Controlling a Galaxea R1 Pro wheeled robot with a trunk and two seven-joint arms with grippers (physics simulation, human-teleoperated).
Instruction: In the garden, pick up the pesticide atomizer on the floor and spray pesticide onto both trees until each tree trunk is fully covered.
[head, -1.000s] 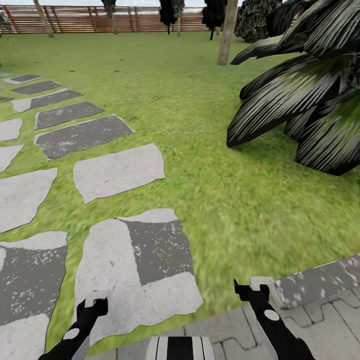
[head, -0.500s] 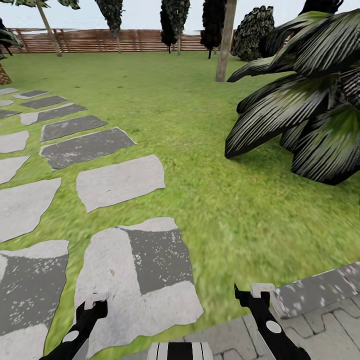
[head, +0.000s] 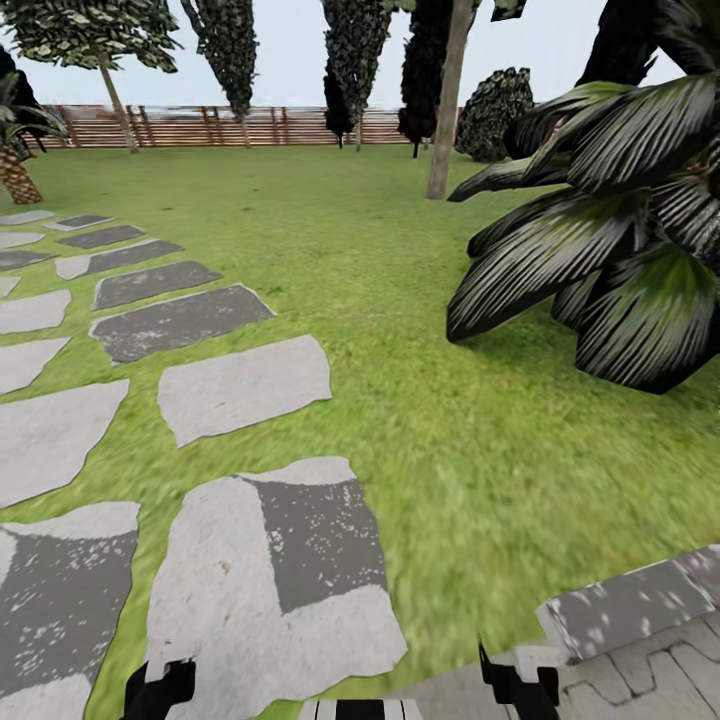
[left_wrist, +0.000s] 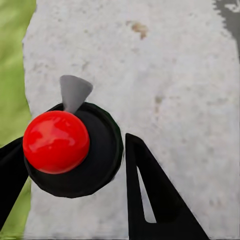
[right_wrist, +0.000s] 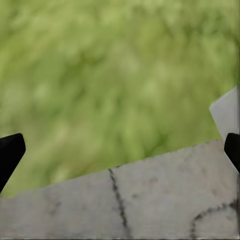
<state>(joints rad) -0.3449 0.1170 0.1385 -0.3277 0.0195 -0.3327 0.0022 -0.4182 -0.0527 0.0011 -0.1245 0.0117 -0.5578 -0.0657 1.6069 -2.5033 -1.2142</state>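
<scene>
- Head view: a big green lawn (head: 400, 300) with a path of grey and whitish stone slabs (head: 270, 570). A brown slat fence (head: 200, 125) runs along the far side.
- One straight bare tree trunk (head: 445, 110) stands on the far lawn, well beyond the slabs. A second, thinner trunk (head: 118, 105) leans up close to the fence. A scaly palm trunk (head: 15, 172) sits at the far end of the slab path, and a dark broad-leaved plant (head: 610, 250) spreads beside the near trunk's side of the lawn.
- The left gripper (head: 158, 690) and right gripper (head: 520, 688) just peek in at the near edge, left one over the big slab, right one over a patterned paving (head: 640, 670).
- Left wrist view: the jaws are closed around the pesticide atomizer (left_wrist: 70, 147), a black round body with a red ball top and a grey nozzle, hanging over a whitish slab (left_wrist: 165, 90).
- Right wrist view: jaws spread wide with nothing between them, over the grass edge and cracked paving (right_wrist: 150, 200).
</scene>
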